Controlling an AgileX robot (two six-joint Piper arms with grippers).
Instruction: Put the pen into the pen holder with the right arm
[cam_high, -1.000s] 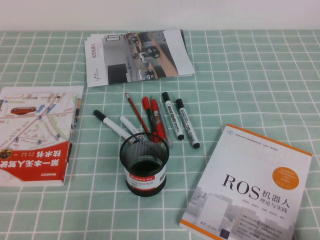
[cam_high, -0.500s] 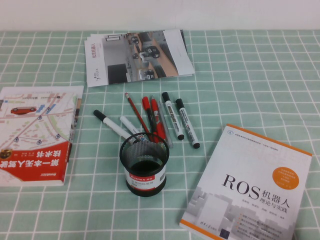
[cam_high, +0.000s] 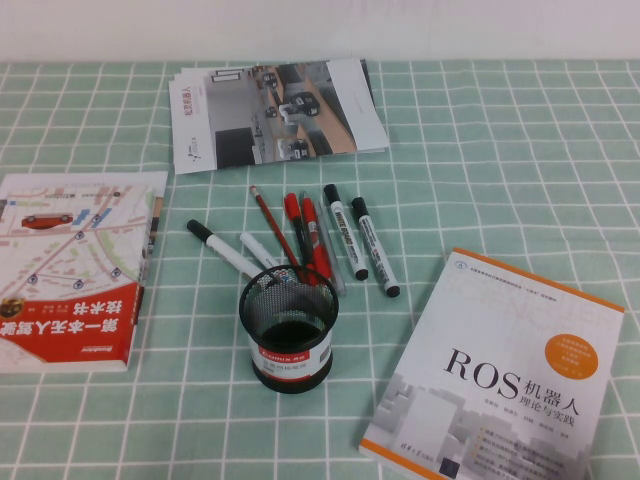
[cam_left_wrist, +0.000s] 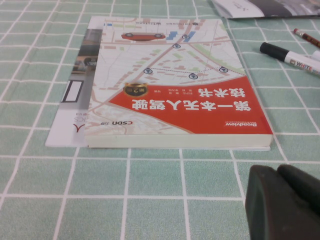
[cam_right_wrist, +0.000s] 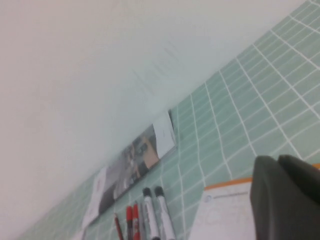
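Observation:
The pen (cam_high: 222, 248), white with a black cap at its far end, lies on the green checked cloth just behind and left of the pen holder (cam_high: 289, 325), a black mesh cup standing upright. The pen's capped end also shows in the left wrist view (cam_left_wrist: 287, 55). Neither arm shows in the high view. My right gripper (cam_right_wrist: 278, 161) is shut and empty, raised over the corner of the ROS book (cam_right_wrist: 225, 215), well away from the pen. My left gripper (cam_left_wrist: 276, 170) is shut and empty, low over the cloth near the red and white book (cam_left_wrist: 175, 90).
Two labelled white markers (cam_high: 346, 245) (cam_high: 375, 248), red pens (cam_high: 305, 240) and a pencil (cam_high: 268, 222) lie behind the holder. Brochures (cam_high: 275, 110) lie at the back, the red and white book (cam_high: 75, 265) at left, the ROS book (cam_high: 500, 370) at front right.

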